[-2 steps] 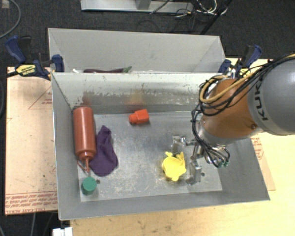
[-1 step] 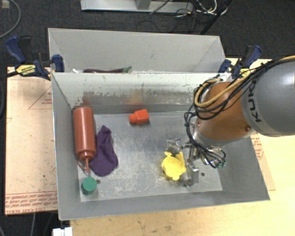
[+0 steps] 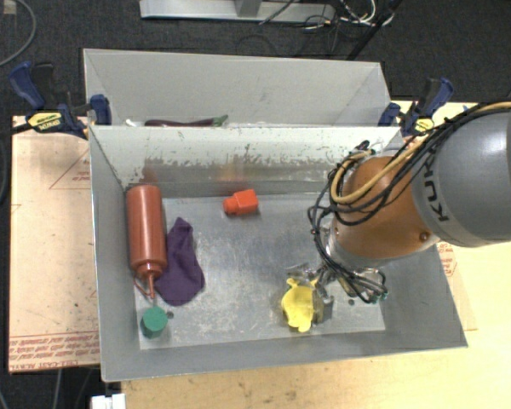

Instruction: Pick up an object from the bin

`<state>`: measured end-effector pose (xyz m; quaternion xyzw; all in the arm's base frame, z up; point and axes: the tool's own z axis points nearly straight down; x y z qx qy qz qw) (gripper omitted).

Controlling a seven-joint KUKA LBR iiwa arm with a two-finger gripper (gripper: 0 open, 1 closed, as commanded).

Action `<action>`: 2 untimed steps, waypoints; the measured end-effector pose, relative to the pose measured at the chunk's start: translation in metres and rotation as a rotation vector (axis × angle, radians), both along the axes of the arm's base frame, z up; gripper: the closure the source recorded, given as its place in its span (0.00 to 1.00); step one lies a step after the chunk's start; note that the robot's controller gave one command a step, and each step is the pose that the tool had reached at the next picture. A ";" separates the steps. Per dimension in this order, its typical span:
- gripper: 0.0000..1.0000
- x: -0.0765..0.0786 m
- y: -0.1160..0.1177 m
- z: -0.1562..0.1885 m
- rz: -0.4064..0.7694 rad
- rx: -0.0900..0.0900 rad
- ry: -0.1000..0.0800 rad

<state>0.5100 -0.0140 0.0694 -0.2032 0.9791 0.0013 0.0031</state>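
1. Dark carpet floor (image 3: pixel 60 24) with some loose cables (image 3: pixel 358 2) is behind the work place. Nearer to me stands the grey metal bin (image 3: pixel 255 254), with a tall back wall and sloped sides.
2. From the right side the grey arm (image 3: pixel 477 177) reaches over the rim of the bin. Its wrist carries an orange-brown cover (image 3: pixel 379 216) with black and yellow wires (image 3: pixel 358 177) looped on top.
3. Under this cover the hand (image 3: pixel 322 295) is low in the bin, at the front right part of the bin's floor.
4. Directly at the hand, on its left side and touching it as far as I can see, lies a small yellow thing (image 3: pixel 300 307). It looks soft and has an irregular shape.
5. Whether the hand is wide or narrow I cannot tell, because the cover and the wires hide most of it. I also cannot tell if the yellow thing is really held.
6. All other things are well apart from the hand. A small orange block (image 3: pixel 241 203) lies near the back wall, about in the middle.
7. Along the left wall lies a red-brown bottle (image 3: pixel 145 228), with its nozzle pointing to the front.
8. Just beside the bottle on its right, touching it, is a crumpled purple cloth (image 3: pixel 180 264).
9. At the front left corner, near the bottle's nozzle, sits a small round green cap (image 3: pixel 155 321).
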 end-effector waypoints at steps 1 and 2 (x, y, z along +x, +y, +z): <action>1.00 0.000 0.000 0.000 0.001 0.000 0.000; 1.00 0.001 0.006 0.177 -0.040 0.001 -0.010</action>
